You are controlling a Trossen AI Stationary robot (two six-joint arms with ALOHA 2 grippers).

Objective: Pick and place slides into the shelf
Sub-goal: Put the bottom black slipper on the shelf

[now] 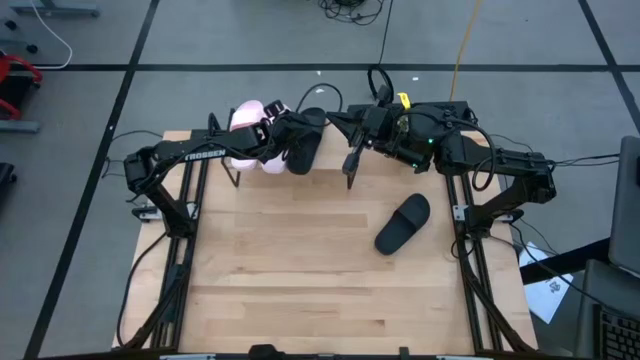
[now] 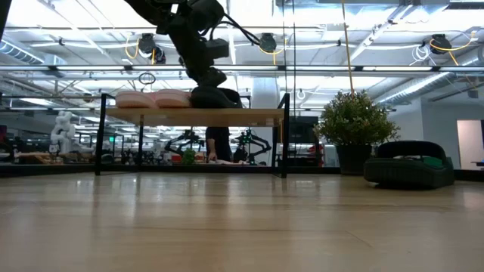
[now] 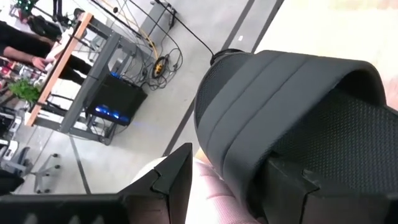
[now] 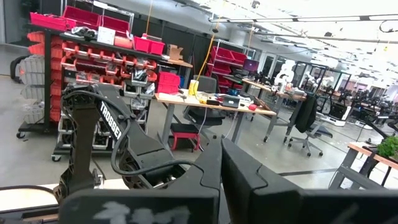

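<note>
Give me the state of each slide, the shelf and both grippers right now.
Pink slides: side by side on the shelf.
Black slide: on the shelf, left gripper around it.
Other black slide: lying on the table.
Shelf: standing, right end bare.
Right gripper: shut, empty.

Your wooden tabletop (image 1: 300, 270) carries the shelf (image 2: 249, 115) along its far edge, with two pink slides (image 2: 153, 99) and one black slide (image 2: 215, 97) on top; another black slide (image 1: 402, 223) lies near the tabletop's right edge
</note>
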